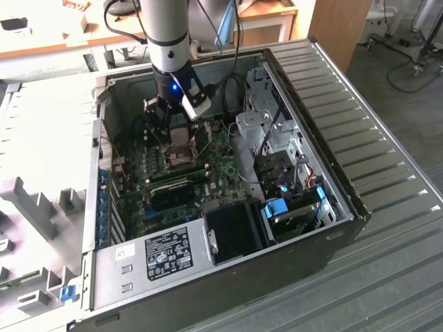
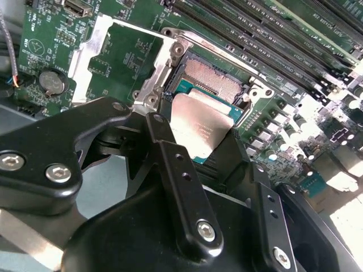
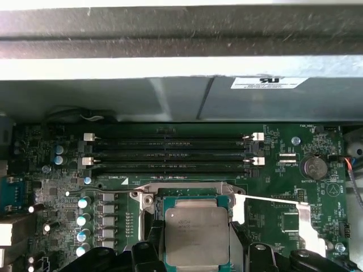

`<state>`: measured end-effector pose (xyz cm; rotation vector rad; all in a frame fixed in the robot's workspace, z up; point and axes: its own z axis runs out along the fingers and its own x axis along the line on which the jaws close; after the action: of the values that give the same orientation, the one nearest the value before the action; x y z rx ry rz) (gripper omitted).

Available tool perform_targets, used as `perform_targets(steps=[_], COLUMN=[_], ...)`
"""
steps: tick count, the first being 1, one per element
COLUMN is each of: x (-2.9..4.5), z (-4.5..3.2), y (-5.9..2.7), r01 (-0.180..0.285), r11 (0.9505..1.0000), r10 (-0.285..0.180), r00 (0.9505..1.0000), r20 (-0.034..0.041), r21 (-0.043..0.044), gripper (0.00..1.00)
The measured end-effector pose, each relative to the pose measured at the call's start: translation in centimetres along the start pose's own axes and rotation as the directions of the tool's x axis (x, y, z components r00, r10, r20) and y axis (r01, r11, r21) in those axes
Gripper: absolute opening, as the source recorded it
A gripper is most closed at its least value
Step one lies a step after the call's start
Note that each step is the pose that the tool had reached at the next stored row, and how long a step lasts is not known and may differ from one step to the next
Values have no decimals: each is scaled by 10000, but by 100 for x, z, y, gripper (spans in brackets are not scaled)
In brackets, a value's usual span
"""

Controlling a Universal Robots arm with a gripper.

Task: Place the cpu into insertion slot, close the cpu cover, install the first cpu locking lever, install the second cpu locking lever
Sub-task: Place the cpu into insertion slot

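Pinching the small flat square silvery-grey cpu [image 2: 195,122] by two opposite edges, the black two-fingered gripper [image 2: 198,136] holds it just over the square dark insertion slot [image 2: 211,79]. The slot's tan-gold pin field shows beyond the chip, which may already touch the rim, though that is hard to judge. The thin silvery metal cpu cover [image 2: 92,50] stands swung open beside the slot. In the exterior view, the black boxy fan shroud [image 1: 232,232] sits at five o'clock from the gripper.
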<state>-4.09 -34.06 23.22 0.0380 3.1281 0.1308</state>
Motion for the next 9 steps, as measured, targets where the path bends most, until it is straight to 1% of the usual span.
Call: perform_targets(steps=[4, 9], x=[1, 28], z=[15, 48], y=[-1, -5], r01=[0, -1], r11=[10000, 10000], r10=[0, 1], r00=[10000, 10000], r20=[0, 1], r21=[-1, 0], gripper=[54, 54])
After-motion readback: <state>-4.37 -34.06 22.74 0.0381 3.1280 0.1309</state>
